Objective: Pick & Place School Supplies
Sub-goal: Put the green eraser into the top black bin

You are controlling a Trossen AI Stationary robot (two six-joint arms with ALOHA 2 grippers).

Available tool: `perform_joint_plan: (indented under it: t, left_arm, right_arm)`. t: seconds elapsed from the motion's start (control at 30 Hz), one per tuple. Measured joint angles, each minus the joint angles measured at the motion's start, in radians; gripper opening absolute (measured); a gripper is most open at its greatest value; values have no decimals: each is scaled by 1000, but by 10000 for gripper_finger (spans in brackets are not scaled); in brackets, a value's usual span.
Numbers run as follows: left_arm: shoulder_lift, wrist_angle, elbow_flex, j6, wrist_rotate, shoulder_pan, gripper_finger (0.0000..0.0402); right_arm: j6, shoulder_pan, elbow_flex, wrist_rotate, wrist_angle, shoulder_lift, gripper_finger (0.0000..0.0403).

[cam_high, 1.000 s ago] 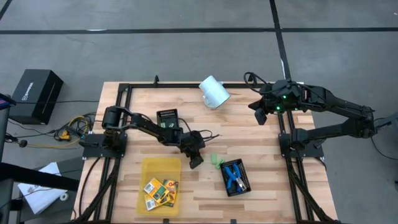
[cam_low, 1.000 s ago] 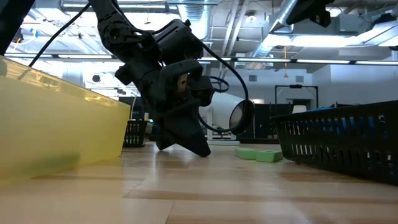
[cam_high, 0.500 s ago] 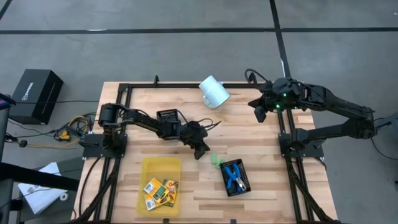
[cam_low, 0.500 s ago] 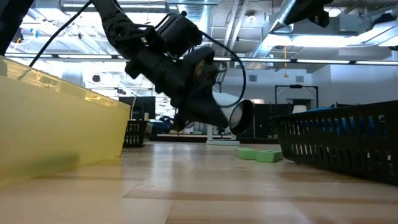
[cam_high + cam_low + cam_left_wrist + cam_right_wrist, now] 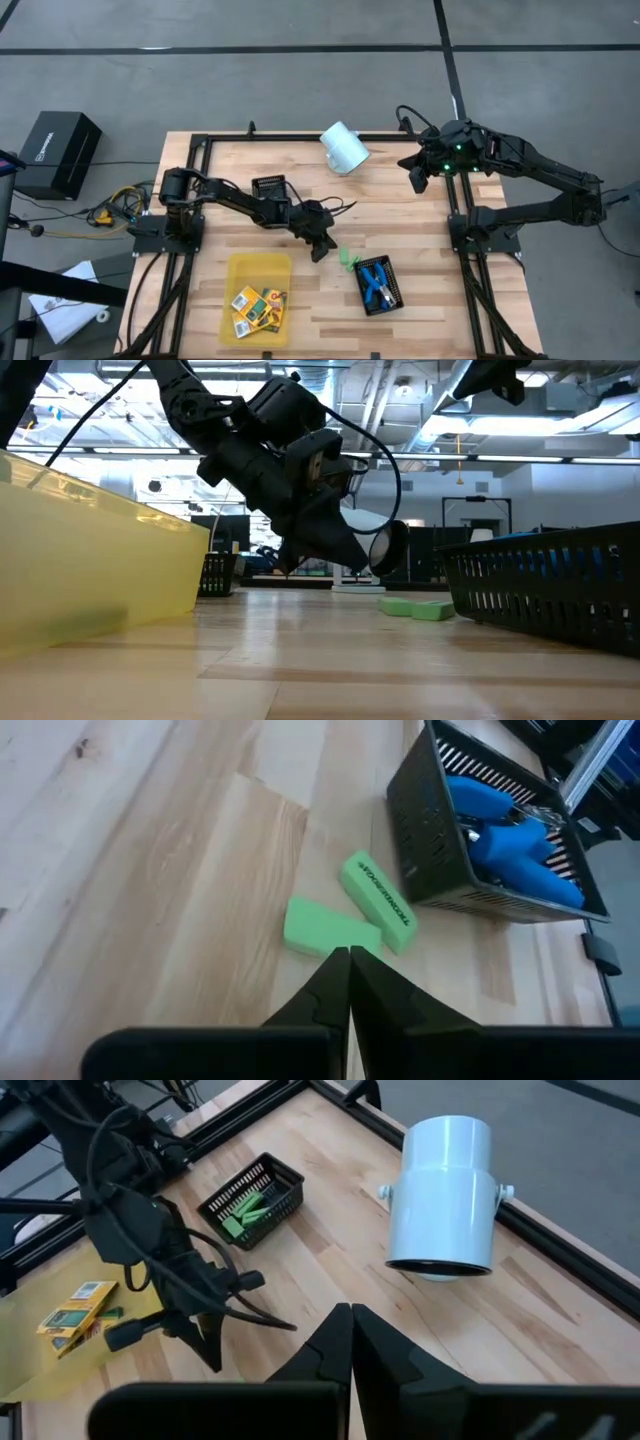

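Left pincer (image 5: 348, 960), pressed together and empty, has swung to the green pieces (image 5: 330, 927) just ahead—pickup next.

Wooden table (image 5: 300, 170): trays, cup, green pieces (image 5: 347, 259)

Floor: grey concrete (image 5: 300, 80) around my table.
Ceiling: ducts, strip lights (image 5: 480, 430).
Beside me: black box (image 5: 58, 152).
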Motion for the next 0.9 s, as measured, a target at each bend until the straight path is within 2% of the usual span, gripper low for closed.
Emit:
perform_joint_plan:
  t: [0.27, 0.63, 0.9]
  left_arm:
    - [15, 7, 74, 21, 22, 0, 3]
    - [112, -4, 116, 10, 52, -16, 3]
    - [116, -33, 116, 15, 43, -13, 3]
  right_arm:
    - [-14, -11, 0, -10, 0, 0, 0]
    - [-15, -11, 0, -27, -7, 0, 0]
    - [-18, -11, 0, -27, -26, 0, 0]
